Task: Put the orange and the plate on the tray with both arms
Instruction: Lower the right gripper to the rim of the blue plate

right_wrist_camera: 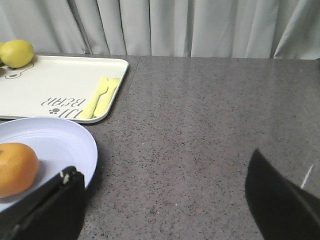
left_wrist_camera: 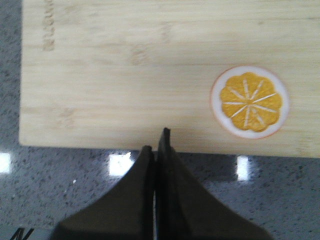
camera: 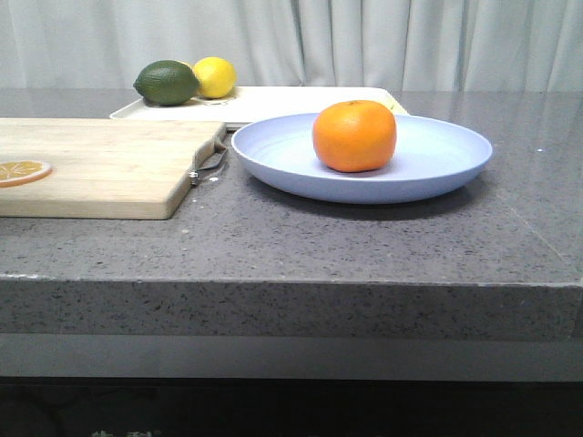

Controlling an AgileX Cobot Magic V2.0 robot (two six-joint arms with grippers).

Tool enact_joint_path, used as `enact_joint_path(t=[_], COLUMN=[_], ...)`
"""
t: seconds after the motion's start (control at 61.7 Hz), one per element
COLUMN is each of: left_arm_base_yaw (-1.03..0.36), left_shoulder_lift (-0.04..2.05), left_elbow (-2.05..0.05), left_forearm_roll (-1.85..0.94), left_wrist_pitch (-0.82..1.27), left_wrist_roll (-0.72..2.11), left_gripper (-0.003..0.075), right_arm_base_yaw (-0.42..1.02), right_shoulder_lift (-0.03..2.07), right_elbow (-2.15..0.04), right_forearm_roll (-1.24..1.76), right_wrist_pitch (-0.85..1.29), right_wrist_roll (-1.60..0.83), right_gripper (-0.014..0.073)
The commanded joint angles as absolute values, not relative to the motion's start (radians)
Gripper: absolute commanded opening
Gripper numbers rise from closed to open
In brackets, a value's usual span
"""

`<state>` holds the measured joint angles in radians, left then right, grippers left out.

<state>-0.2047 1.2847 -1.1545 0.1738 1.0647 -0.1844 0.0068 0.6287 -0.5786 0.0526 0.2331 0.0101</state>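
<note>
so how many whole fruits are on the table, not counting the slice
3: the orange sits on the plate; a dark green lime-like fruit and a yellow lemon sit together at the tray's far left end. No more are hidden behind the orange.

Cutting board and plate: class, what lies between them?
Front view: only the board's metal handle and bare grey countertop separate the cutting board from the plate.
</note>
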Motion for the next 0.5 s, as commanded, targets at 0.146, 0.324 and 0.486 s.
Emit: enact_joint_path(t=[0.146,0.324,0.486], left_arm_base_yaw=[-0.139,-0.139,-0.139], left_shoulder_lift=[0.988,0.742,0.506], left_elbow=[-0.930,-0.729,-0.584], left_forearm_roll=[0.140,0.125,0.125], left_wrist_pitch=[0.849,0.676,0.614], left_wrist_roll=[-0.198,-0.198,-0.198], left_gripper=[-0.0018,-0.0018,-0.0018], right_arm_base_yaw=[0.002,0.002,0.002], right_shoulder_lift=[0.633,0.635,0.663], right_elbow=[-0.610,-0.610,-0.610], right_forearm_roll=[0.052,0.052,0.052], right_wrist_pitch=[0.161,0.161,0.164], right_wrist_roll=[0.000,0.000,0.000], right_gripper=[0.0652,0.0652,0.0652])
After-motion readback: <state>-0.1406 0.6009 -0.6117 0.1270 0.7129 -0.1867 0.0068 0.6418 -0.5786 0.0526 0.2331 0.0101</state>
